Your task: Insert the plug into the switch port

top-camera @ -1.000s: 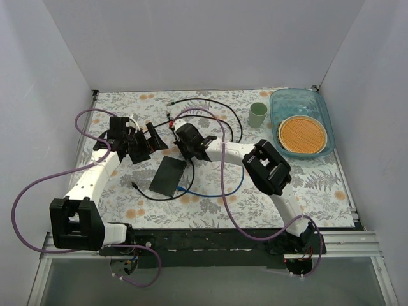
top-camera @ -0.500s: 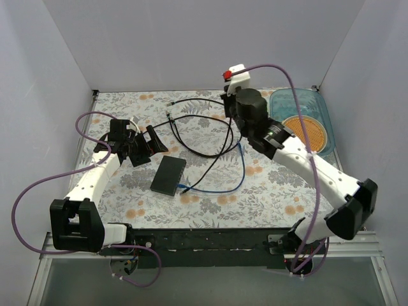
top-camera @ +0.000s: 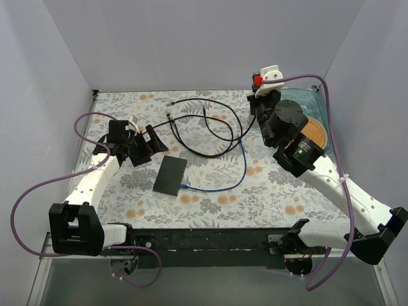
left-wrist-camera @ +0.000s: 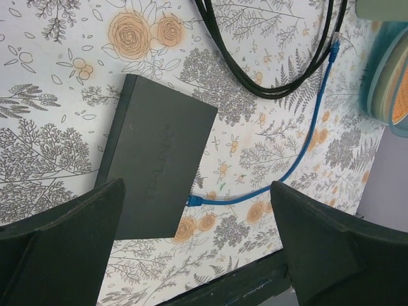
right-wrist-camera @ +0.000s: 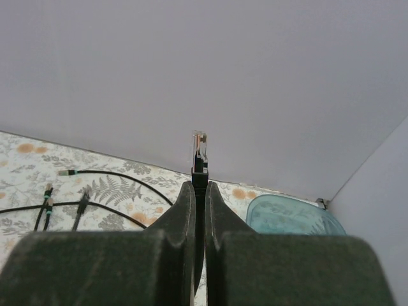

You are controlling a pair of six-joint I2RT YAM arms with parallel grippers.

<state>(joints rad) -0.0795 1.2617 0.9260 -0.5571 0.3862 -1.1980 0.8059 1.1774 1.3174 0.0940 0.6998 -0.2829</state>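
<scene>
The switch (top-camera: 170, 176) is a flat dark grey box lying on the flowered cloth; it also fills the middle of the left wrist view (left-wrist-camera: 159, 172). Its ports do not show from either angle. My right gripper (top-camera: 255, 99) is raised at the back right, facing the rear wall. It is shut on the plug (right-wrist-camera: 199, 145), a clear connector with a black boot sticking out past the fingertips (right-wrist-camera: 185, 197). My left gripper (top-camera: 145, 144) hovers open above and left of the switch, with nothing between its fingers (left-wrist-camera: 64, 242).
A blue cable (top-camera: 236, 172) ends at the switch's near right edge (left-wrist-camera: 191, 201); whether it is plugged in I cannot tell. Black cables (top-camera: 204, 127) loop across the back of the cloth. A teal tray (top-camera: 319, 102) holding an orange disc stands at the back right.
The right arm has swung up from beside the switch to the back right, taking the plug with it. The left arm and the switch have stayed put.
</scene>
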